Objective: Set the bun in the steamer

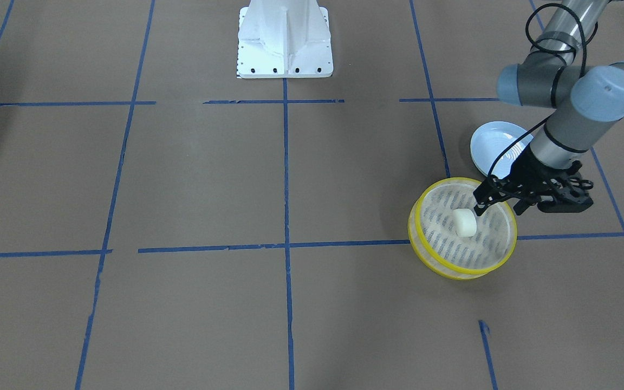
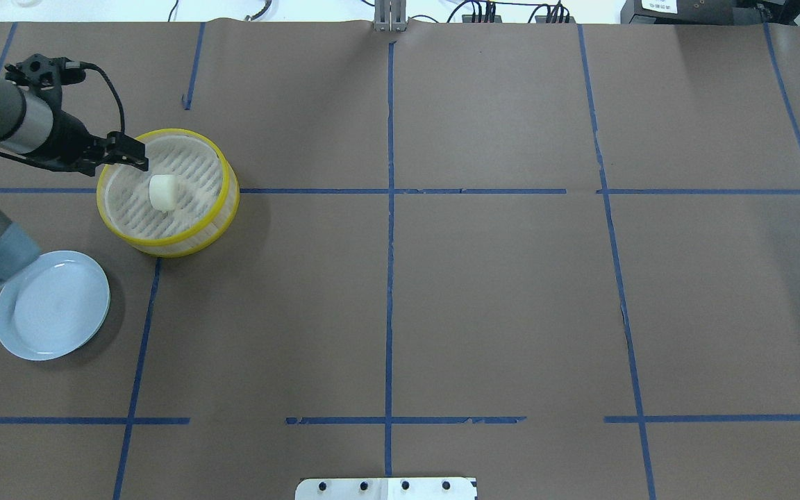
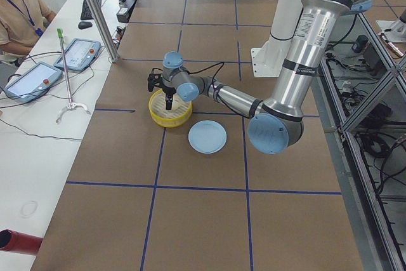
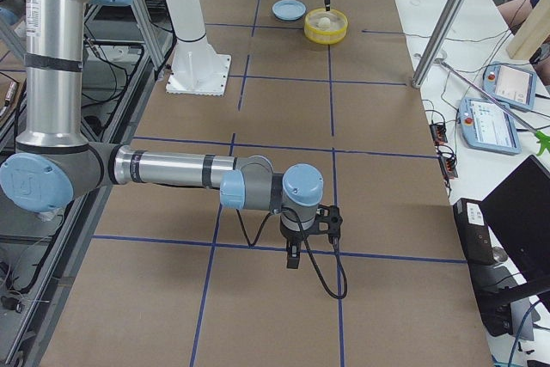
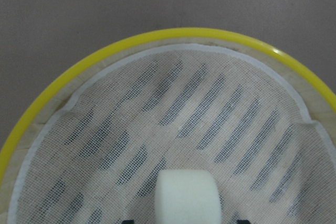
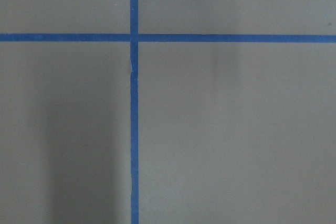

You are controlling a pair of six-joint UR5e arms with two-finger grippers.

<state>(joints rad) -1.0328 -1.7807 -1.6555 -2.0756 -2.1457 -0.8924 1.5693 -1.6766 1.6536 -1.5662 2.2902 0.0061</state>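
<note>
Brown paper covers the surface point(image 2: 442, 292), gridded with blue tape point(image 2: 389, 278). The round steamer point(image 5: 210, 32) has a glossy yellow rim and fine mesh over dark slots. The matte, stubby white bun point(image 5: 188, 195) lies on its floor. The wrist view shows the left gripper point(image 2: 129, 154) parted, its tips flanking the bun without touching. The right gripper point(image 4: 293, 257) appears only from the side, and it is open.

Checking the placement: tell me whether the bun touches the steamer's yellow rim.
Apart. In the overhead view the bun lies mid-floor in the steamer, with slotted floor showing all round it before the yellow rim.
</note>
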